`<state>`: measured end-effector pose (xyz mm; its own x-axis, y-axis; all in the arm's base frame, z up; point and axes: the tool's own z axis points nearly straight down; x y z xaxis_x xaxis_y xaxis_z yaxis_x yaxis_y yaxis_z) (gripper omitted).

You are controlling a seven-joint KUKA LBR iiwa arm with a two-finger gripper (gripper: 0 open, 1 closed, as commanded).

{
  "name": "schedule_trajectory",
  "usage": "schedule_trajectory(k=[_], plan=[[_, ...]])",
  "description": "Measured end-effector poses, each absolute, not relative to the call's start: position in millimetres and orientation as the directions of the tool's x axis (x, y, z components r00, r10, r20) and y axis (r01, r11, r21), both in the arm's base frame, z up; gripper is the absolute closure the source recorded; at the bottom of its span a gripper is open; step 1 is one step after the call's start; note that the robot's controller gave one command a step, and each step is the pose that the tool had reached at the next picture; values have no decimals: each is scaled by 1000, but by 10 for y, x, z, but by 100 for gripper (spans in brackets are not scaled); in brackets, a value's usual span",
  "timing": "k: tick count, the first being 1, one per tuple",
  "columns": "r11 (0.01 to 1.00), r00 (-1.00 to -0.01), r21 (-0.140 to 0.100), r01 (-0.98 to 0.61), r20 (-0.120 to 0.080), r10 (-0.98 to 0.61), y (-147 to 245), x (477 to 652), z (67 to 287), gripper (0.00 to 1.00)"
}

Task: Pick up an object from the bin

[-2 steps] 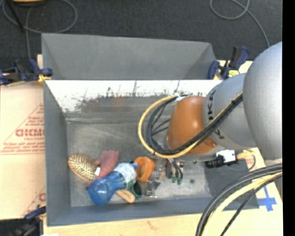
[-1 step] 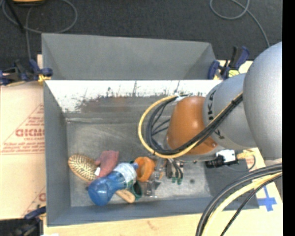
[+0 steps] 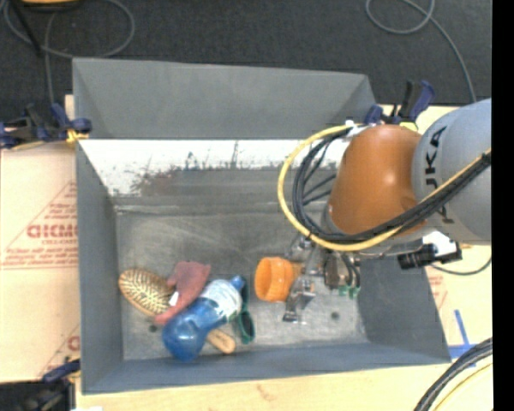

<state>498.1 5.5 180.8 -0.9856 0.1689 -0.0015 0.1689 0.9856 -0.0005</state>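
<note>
the gripper [image 3: 300, 302] is low inside the grey metal bin [image 3: 214, 110], over the floor towards the near right corner. it hangs under the arm [image 3: 458, 169], which comes in across the bin's right edge. an orange cover [image 3: 373, 178] sits on the wrist, and black and yellow cables [image 3: 293, 197] loop round it. whether the gripper is wide or narrow i cannot tell, because its metal parts blur together under the wrist.

the nearest thing is a small orange cup [image 3: 274, 279]. it lies on the bin floor, near the middle of the near edge, on the gripper's side away from the arm. it is just beside the gripper and may be touching it, but i cannot tell whether it is held.

the other things lie in a loose heap further along the near edge, towards the near left corner. a blue plastic bottle [image 3: 201, 315] with a white label lies on its side, its blue cap pointing towards the cup. a small dark green piece [image 3: 245, 327] lies just beside the bottle on the cup's side. a short tan wooden piece [image 3: 224, 342] shows under the bottle, closest to the near edge. a dull pink thing [image 3: 190, 277] rests against the bottle's far side. a hairbrush [image 3: 146, 290] with a golden brown head lies at the outer end of the heap, touching the pink thing.

the far half of the bin floor and the floor under the wrist are bare grey metal.
</note>
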Motion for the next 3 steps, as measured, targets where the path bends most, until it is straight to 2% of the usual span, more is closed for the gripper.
schedule_trajectory(k=[2, 3], plan=[[981, -981, 1, 193, -3, 193, 94, 4995, 1860, 100], [983, -983, -1, 184, 3, 184, 90, 5018, 2431, 100]])
